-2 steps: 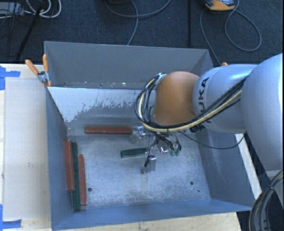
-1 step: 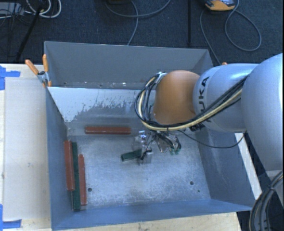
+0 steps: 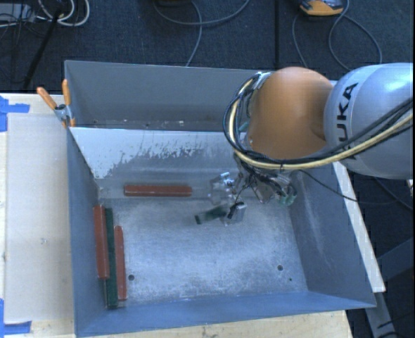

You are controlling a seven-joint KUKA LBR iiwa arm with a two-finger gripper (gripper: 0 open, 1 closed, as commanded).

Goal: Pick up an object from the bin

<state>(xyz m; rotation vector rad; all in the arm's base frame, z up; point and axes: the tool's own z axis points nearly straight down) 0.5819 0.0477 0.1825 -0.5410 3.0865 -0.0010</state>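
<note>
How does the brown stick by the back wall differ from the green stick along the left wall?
The brown stick lies crosswise along the back wall; the green stick runs front to back along the left wall. The brown stick lies alone; the green stick is flanked by two more brown sticks. Both are long, thin, flat on the floor, away from the gripper.

Black letters "UKA" are running up the grey arm (image 3: 375, 122), just beside its orange cover (image 3: 288, 111). No other text is showing legibly anywhere.
</note>
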